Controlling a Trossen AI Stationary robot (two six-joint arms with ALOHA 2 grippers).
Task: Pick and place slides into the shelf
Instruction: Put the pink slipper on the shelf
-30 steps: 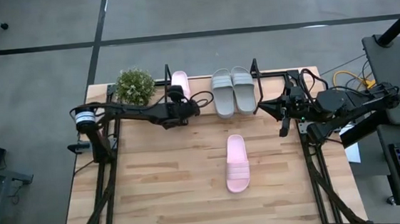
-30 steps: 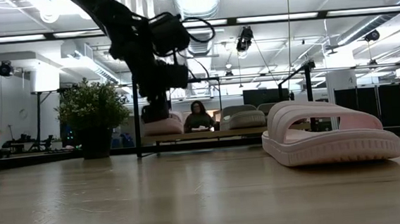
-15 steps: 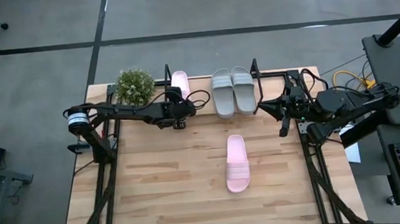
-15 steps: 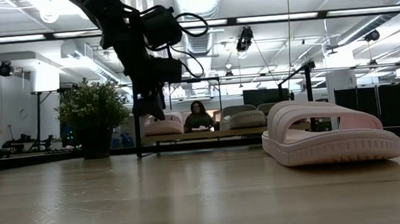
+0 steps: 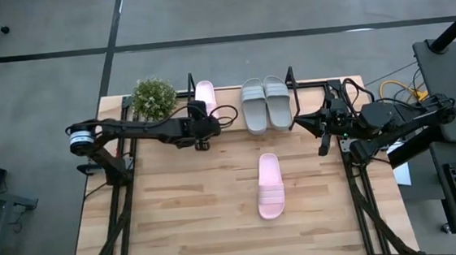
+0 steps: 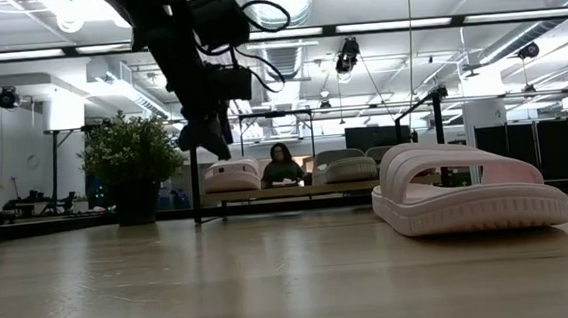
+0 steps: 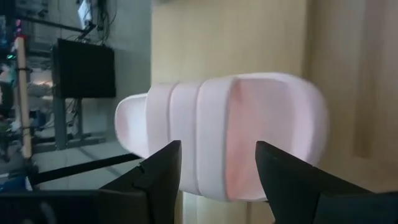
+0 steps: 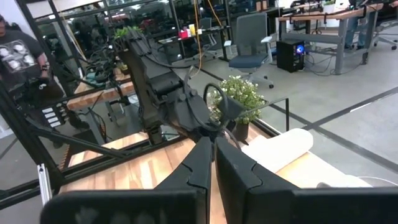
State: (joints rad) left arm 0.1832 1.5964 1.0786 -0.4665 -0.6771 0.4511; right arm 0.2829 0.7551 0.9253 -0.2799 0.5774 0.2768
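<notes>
Left hand point(image 5: 202, 138): empty, fingers half open, backing off the pale pink ribbed slide point(image 5: 206, 94) upper centre.
Shelf point(image 5: 289, 80): three slides in; one pink slide point(image 5: 270, 186) left on the counter point(image 5: 178, 221).

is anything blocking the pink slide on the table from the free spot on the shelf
Nothing visible lies on the wood between the loose pink slide and the shelf. The gap beside the shelved pink slide looks free, though the left gripper hovers just in front of it, open.

Left arm stretched across the table's far side, left gripper point(image 5: 202, 138) fingers spread apart, right gripper point(image 5: 299, 123) fingers pressed together, right arm folded at the right edge.
</notes>
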